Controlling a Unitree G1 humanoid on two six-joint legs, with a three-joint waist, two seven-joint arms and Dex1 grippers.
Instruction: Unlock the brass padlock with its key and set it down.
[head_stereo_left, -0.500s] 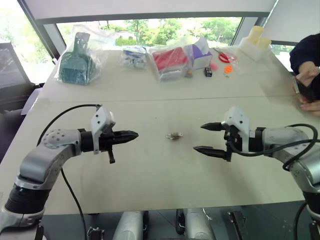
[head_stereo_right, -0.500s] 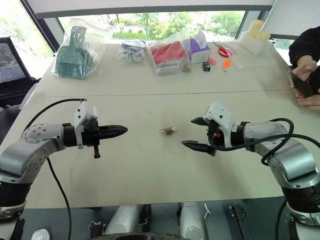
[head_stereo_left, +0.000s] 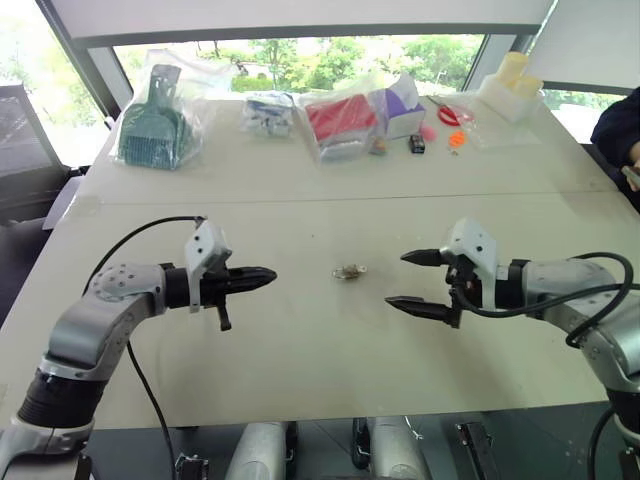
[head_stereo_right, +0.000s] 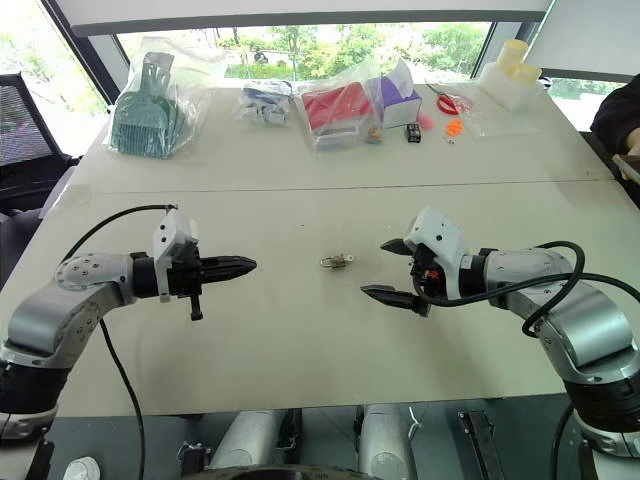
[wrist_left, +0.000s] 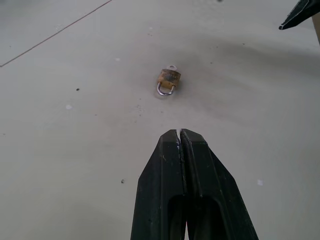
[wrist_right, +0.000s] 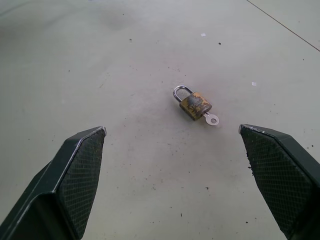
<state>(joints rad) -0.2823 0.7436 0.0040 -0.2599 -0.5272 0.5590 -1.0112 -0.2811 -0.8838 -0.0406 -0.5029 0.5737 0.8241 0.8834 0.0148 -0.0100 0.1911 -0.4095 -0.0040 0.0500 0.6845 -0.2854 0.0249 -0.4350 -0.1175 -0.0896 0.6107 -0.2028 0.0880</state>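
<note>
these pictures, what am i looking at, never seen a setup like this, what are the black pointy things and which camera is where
It is a two-armed robot at a table. The two wide pictures come from cameras on its head; the two close-ups come from cameras on its wrists. The black points are its jaws: the left gripper is shut, the right gripper is open. Neither holds anything. Between them lies a brass padlock with its key sticking out of it. Bagged items sit along the far edge.
</note>
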